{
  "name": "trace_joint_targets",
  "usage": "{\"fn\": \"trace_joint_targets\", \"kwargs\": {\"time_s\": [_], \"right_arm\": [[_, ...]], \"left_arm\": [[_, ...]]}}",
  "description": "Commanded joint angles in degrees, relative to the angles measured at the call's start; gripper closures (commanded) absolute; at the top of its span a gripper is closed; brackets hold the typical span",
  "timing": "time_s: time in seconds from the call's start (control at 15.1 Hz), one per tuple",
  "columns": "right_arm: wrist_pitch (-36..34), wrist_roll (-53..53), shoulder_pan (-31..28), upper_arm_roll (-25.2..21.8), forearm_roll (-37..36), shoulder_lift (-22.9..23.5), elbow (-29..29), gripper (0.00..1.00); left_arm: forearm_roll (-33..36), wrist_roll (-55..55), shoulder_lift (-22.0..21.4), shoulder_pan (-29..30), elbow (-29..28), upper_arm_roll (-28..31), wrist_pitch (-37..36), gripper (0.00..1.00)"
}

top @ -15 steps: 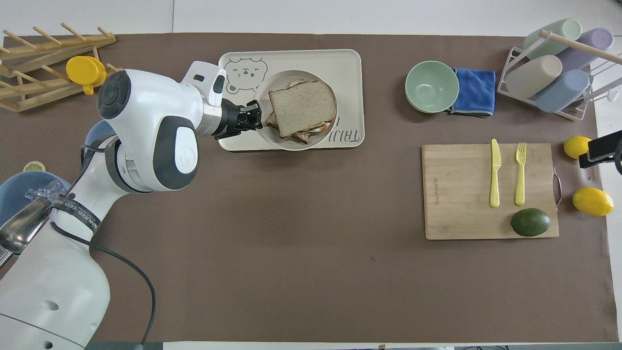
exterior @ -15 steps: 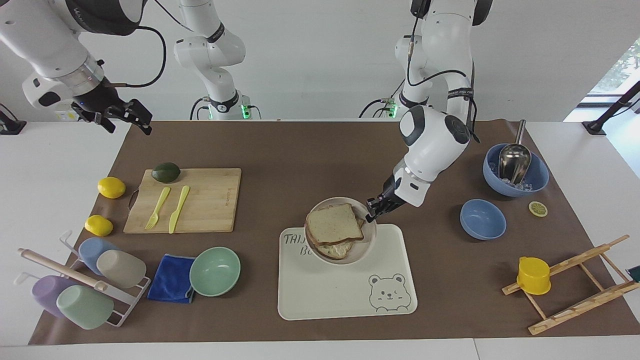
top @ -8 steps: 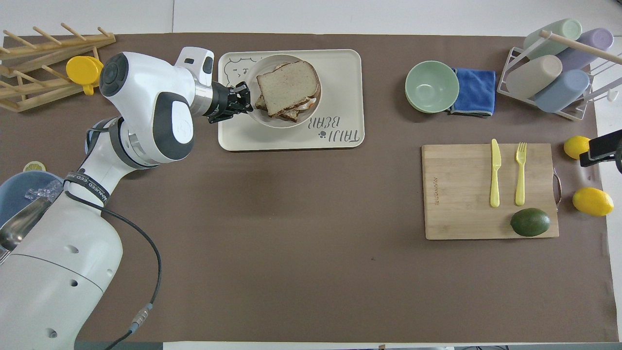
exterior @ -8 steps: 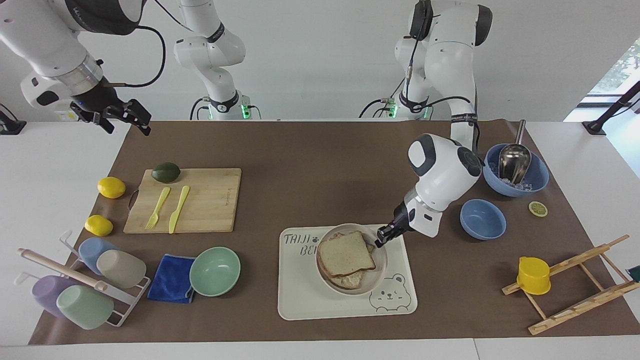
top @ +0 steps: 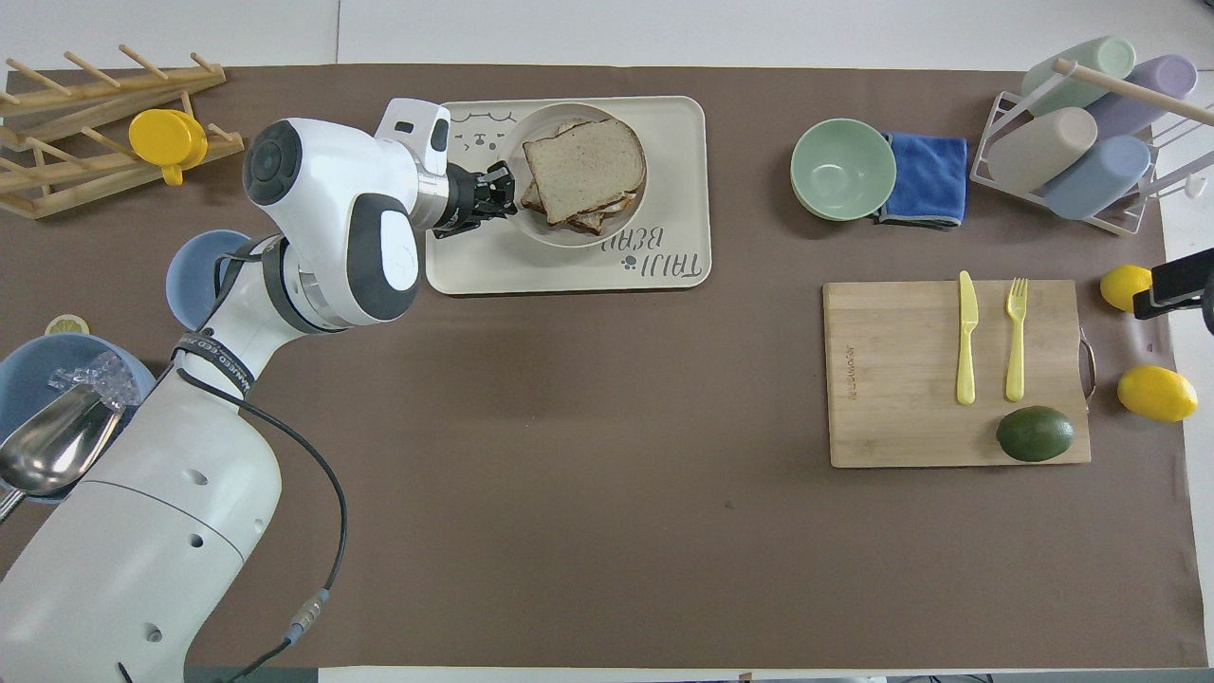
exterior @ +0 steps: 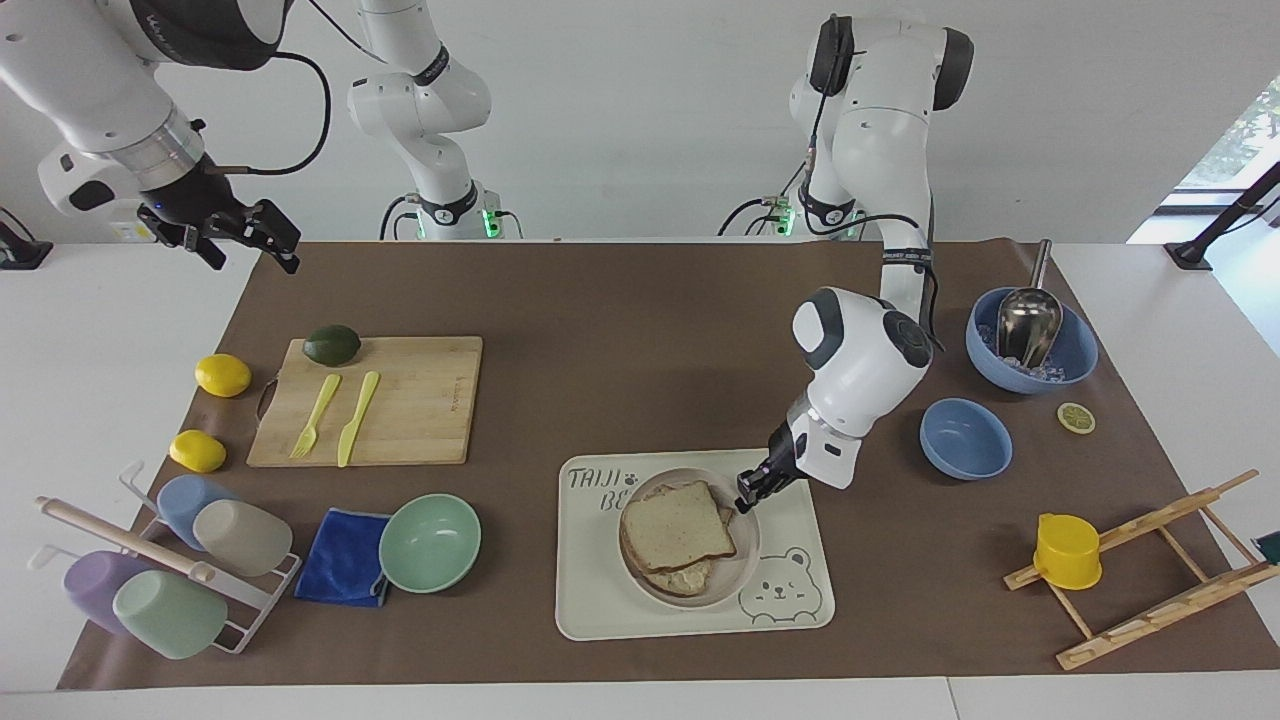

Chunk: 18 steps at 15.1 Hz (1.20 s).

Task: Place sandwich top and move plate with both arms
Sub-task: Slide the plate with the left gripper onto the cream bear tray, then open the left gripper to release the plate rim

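The sandwich top [exterior: 677, 525] [top: 583, 156], a brown bread slice, lies on a stack of sandwich layers on the beige plate [exterior: 745, 570] [top: 555, 232]. The plate rests on the cream bear tray [exterior: 620, 610] [top: 683, 123]. My left gripper [exterior: 748, 497] [top: 503, 185] is low at the plate's rim, on the side toward the left arm's end, and is shut on it. My right gripper [exterior: 270, 235] [top: 1162, 289] waits raised in the air over the table's corner at the right arm's end, near a lemon.
A mint bowl [exterior: 430, 542] and a blue cloth [exterior: 343, 557] lie beside the tray. A cutting board [exterior: 400, 400] carries an avocado, fork and knife. Two blue bowls [exterior: 965, 438], a wooden rack with a yellow cup [exterior: 1067, 551] and a cup rack [exterior: 150, 560] stand at the table's ends.
My left gripper has pulled the plate with the sandwich away from the robots, from the tray's near edge to its middle, then slightly toward the right arm's end. The right arm barely moved.
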Motion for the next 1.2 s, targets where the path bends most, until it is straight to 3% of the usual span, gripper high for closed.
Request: {"fn": "trace_joint_targets", "kwargs": {"time_s": [0.0, 0.2, 0.27, 0.33, 0.46, 0.53, 0.66, 1.13], "right_arm": [[0.5, -1.0, -0.7, 0.3, -0.4, -1.3, -1.3, 0.00], [0.4, -1.1, -0.6, 0.3, -0.4, -1.3, -1.3, 0.00], [0.4, -1.1, -0.5, 0.3, -0.4, -1.3, -1.3, 0.00], [0.4, -1.1, -0.5, 0.3, -0.4, -1.3, -1.4, 0.00], [0.4, -1.1, -0.3, 0.3, -0.4, -1.4, -1.3, 0.00], [0.4, -1.1, -0.1, 0.3, -0.4, -1.4, -1.4, 0.00], [0.3, -1.1, 0.0, 0.3, -0.4, -1.4, -1.4, 0.00], [0.4, -1.1, 0.0, 0.3, -0.5, -1.4, -1.4, 0.00]], "left_arm": [[-0.7, -0.4, 0.0, -0.9, -1.3, 0.5, 2.1, 1.00], [-0.6, -0.1, -0.2, -0.9, -2.1, 0.5, 2.4, 1.00], [-0.6, 0.3, -0.3, -1.0, -2.8, 0.5, 2.6, 0.95], [-0.5, 0.4, -0.4, -1.0, -3.0, 0.5, 2.5, 0.65], [-0.5, 0.4, -0.5, -1.0, -3.0, 0.5, 2.1, 0.16], [-0.2, 0.4, -0.6, -1.0, -3.0, 0.6, 1.5, 0.07], [2.1, 0.4, -0.9, -0.9, -2.9, 0.8, -1.4, 0.00], [8.8, 1.0, -5.4, 2.3, -2.5, 1.0, -11.6, 0.00]]}}
